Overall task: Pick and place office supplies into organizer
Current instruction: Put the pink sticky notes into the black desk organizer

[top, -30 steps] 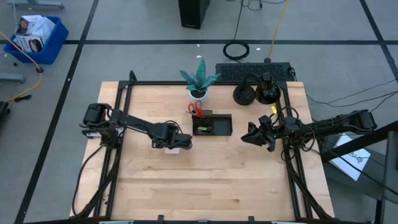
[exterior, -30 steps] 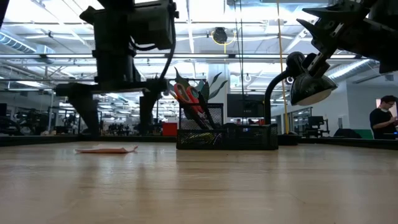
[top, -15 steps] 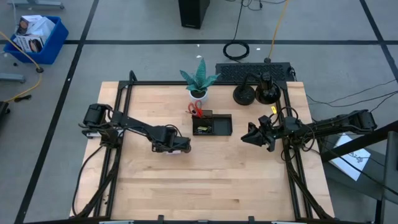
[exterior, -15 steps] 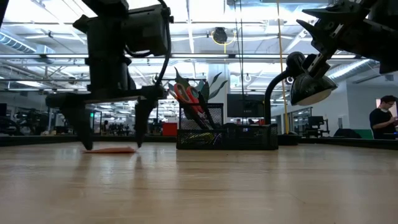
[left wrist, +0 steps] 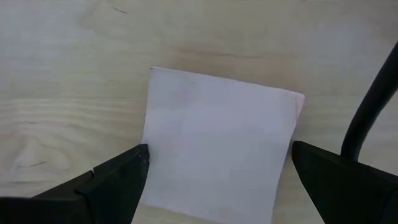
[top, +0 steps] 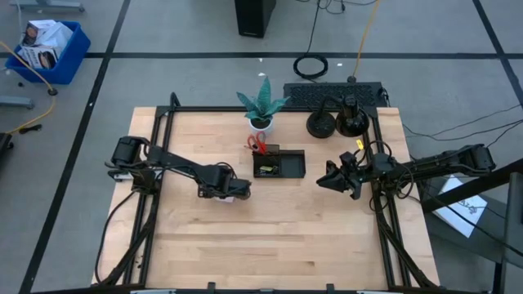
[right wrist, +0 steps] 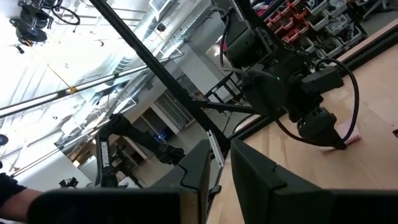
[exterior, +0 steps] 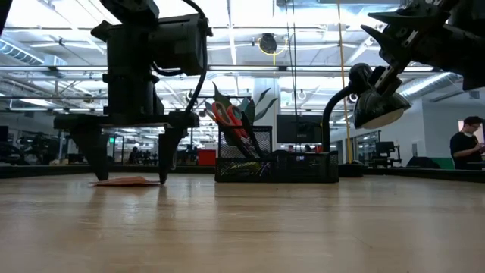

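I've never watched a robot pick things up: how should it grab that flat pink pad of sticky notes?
From straight above, by two opposite edges. The sticky pad lies flat on the table, so only its thin sides offer a hold. The left gripper already hangs open over it, one finger outside each edge, probably ready to close.

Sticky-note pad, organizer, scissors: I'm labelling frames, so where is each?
Sticky-note pad (left wrist: 217, 149): left wrist view, middle of its top sheet.
Organizer (top: 292, 165): high view, its right compartment.
Scissors (top: 257, 144): high view, the red handles.

Two dark jointed arms, looping black cables, blunt matte black fingers.
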You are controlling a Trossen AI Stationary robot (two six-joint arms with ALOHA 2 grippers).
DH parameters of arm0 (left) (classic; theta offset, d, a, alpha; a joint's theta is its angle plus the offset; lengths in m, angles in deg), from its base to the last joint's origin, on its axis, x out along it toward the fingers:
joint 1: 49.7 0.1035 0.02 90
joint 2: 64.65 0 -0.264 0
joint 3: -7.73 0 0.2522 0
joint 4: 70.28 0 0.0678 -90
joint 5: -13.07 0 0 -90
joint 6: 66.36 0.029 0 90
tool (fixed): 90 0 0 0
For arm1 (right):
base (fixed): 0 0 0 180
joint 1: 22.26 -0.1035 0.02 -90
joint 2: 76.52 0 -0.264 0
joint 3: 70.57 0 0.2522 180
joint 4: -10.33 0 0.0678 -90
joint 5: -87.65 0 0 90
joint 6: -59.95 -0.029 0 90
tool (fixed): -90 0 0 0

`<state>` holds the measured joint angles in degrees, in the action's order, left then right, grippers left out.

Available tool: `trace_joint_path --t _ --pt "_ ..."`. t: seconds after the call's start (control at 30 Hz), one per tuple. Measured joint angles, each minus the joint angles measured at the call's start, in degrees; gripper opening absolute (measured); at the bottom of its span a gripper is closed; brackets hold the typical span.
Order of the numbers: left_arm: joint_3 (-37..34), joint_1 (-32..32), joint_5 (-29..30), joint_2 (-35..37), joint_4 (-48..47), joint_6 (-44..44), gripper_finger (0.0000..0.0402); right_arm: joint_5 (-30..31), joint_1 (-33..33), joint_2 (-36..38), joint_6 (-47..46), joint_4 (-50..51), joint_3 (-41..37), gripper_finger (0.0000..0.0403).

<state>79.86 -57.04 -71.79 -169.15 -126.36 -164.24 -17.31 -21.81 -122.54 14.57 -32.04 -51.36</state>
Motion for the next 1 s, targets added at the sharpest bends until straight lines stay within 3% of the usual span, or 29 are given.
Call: trace_joint_path --t 0.4,0.77,1.0 --pt "0.4 -0.6 0.4 -1.2 -0.5 1.6 0.0390 1.9 0.0 0.0 0.3 2.0 0.0 0.0059" --pt "0.3 -0.8 2.1 -1.2 -0.1 2.7 0.0285 3.8 0.0 0.0 0.8 2.0 0.0 0.0059" --pt "0.9 -1.1 2.4 -0.7 -0.2 2.9 0.0244 6.1 0.0 0.0 1.1 2.0 0.0 0.0059"
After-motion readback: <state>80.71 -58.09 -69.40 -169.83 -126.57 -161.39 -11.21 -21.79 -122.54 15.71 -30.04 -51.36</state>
